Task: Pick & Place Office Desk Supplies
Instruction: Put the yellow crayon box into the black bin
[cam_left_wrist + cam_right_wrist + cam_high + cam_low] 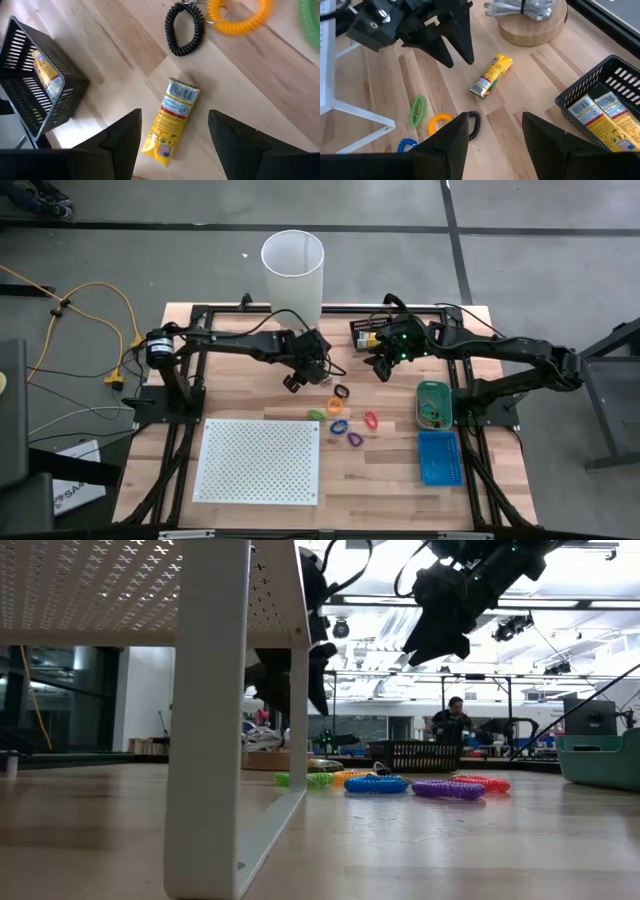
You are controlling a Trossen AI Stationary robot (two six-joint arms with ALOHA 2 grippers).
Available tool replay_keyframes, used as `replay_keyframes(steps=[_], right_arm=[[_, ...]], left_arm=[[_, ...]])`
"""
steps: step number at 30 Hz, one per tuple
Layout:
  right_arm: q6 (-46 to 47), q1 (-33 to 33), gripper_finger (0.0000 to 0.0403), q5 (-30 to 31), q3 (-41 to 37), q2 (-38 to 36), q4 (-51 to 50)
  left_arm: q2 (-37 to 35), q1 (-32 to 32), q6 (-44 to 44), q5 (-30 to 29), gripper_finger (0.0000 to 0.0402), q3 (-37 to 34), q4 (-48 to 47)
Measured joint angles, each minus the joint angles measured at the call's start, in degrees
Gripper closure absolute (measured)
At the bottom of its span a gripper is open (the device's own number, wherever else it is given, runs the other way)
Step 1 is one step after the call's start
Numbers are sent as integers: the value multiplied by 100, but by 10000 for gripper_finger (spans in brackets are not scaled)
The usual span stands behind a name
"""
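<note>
1. Packet [172, 121], yellow, flat on table [280, 85] near black coil loop [185, 29].
2. Left gripper [172, 137] open, hovering over packet, not touching.
3. Right gripper [492, 131] open, empty, near black basket [600, 107].

Both arms matte black, thin black cables along links. Green light behind right arm's fingers [383, 370]. Left arm's fingers [451, 40]: tapered black wedges.
</note>
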Motion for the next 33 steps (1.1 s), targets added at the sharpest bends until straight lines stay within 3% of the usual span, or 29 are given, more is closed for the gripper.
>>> replay_keyframes(steps=[17, 33], right_arm=[[0, 0, 230, -2, 0, 0, 125], [0, -1, 230, -5, 0, 0, 282]], left_arm=[[1220, -115, 0, -120, 181, 1503, -1244], [1485, -50, -9, -193, 181, 1619, -1394]])
